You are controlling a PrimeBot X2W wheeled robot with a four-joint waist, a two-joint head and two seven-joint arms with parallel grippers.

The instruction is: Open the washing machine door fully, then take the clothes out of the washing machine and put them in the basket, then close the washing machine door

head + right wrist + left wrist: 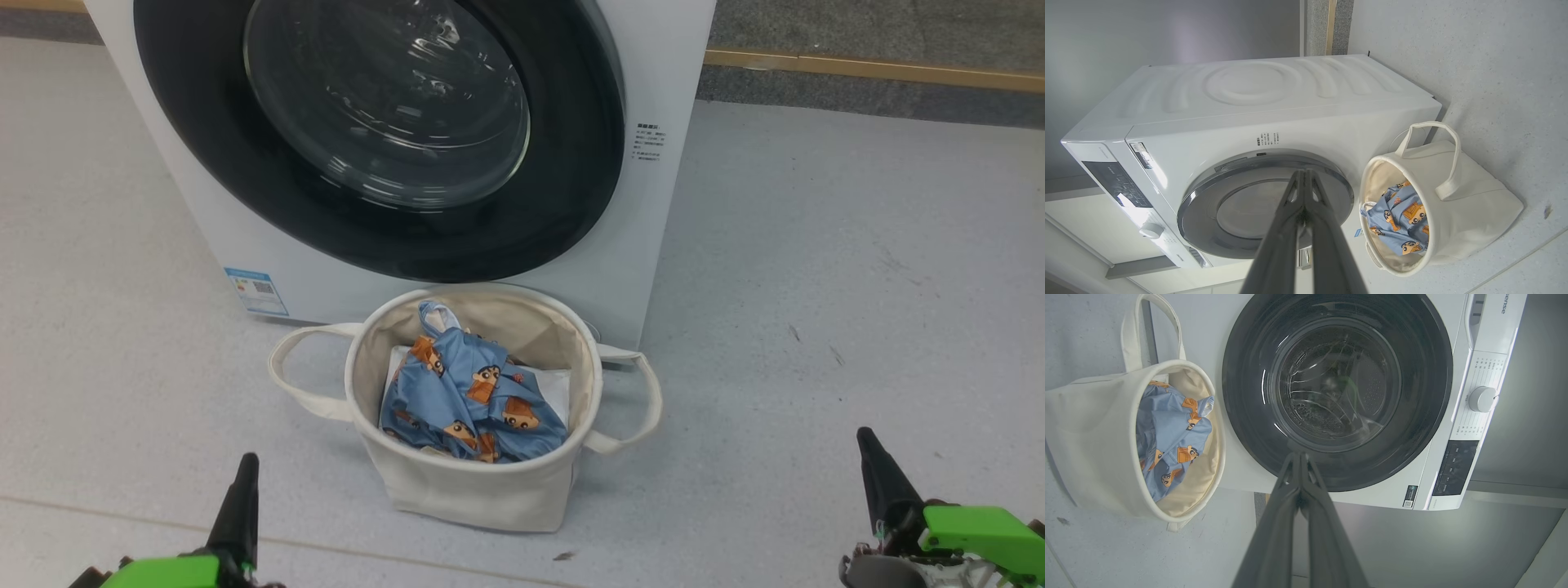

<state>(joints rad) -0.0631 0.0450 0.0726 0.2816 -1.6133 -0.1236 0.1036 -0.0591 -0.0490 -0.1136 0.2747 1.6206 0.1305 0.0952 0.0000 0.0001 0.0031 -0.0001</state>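
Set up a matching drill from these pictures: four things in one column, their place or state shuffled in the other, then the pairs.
1 washing machine door
2 clothes
3 basket
4 blue label

a in the basket
b stuck low on the washing machine front
c shut
d on the floor before the washing machine

Pairs: 1-c, 2-a, 3-d, 4-b

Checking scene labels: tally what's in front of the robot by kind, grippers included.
washing machine: 1
basket: 1
clothes, blue printed garment: 1
white sheet under it: 1
grippers: 2, left gripper and right gripper
Total: 6
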